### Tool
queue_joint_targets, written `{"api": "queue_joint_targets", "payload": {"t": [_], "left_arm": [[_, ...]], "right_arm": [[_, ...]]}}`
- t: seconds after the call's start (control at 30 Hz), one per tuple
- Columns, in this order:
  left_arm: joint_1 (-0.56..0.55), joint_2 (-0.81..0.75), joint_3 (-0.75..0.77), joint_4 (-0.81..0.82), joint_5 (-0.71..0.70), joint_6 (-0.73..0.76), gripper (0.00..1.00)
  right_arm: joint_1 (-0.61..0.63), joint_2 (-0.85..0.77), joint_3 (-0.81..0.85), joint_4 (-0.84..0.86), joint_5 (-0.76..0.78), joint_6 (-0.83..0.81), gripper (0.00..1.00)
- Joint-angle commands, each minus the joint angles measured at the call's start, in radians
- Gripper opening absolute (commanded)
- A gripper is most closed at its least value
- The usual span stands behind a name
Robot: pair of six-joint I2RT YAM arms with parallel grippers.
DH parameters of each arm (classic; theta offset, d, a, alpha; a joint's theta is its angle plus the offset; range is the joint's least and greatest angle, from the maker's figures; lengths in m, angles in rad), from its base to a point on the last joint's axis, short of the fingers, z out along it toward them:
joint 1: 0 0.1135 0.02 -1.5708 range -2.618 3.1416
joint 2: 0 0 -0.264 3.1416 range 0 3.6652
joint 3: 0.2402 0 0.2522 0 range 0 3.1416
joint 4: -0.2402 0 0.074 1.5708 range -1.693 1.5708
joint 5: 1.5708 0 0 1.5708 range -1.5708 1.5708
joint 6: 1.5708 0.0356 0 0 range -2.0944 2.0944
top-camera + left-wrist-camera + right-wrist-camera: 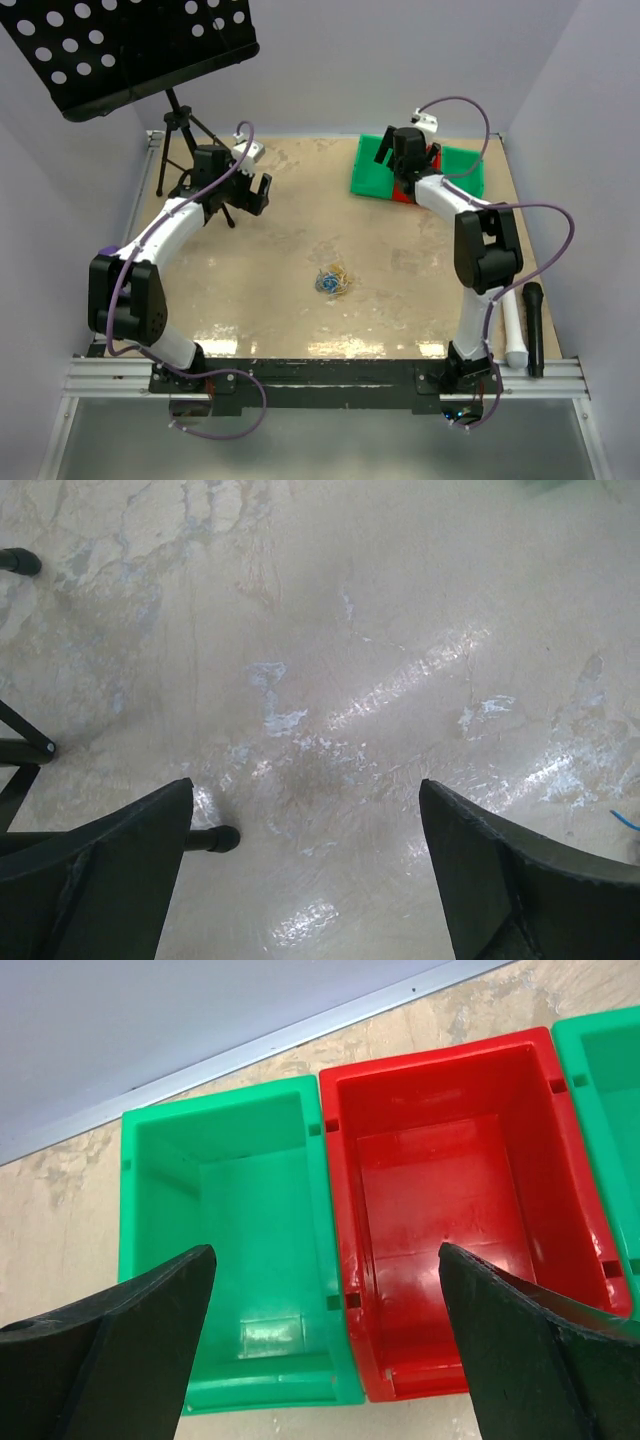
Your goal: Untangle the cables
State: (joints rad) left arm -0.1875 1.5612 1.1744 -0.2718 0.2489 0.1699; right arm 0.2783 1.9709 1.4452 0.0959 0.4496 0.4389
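left gripper (305,815) spread, slanting down | right gripper (325,1280) spread, nearer level than down

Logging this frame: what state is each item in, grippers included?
Cables: tangled in one clump, lying on the table, no gripper touching them.
Left gripper: open, empty, above bare table.
Green bin: no contents visible.
Red bin: no contents visible.
Right gripper: open, empty, above both bins.
Microphone: lying flat by the right edge.

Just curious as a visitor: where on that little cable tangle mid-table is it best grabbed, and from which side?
Likely an outer loop of the cable tangle, from straight above: it lies low and flat on the table, so a sideways approach would just push it.
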Motion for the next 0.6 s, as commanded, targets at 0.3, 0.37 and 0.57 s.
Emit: {"api": "queue_joint_targets", "payload": {"t": [0.3,0.37,0.57], "left_arm": [[-0.087,-0.004,-0.013,0.011,0.112,0.062,1.00],[-0.125,-0.006,-0.018,0.023,0.107,0.074,1.00],[-0.242,0.045,-0.013,0.034,0.076,0.114,1.00]], "right_arm": [[0.005,0.134,0.187,-0.094,0.083,-0.055,0.83],[0.006,0.144,0.182,-0.117,0.089,-0.052,0.76],[0.019,0.148,0.158,-0.119,0.087,-0.048,0.58]]}}
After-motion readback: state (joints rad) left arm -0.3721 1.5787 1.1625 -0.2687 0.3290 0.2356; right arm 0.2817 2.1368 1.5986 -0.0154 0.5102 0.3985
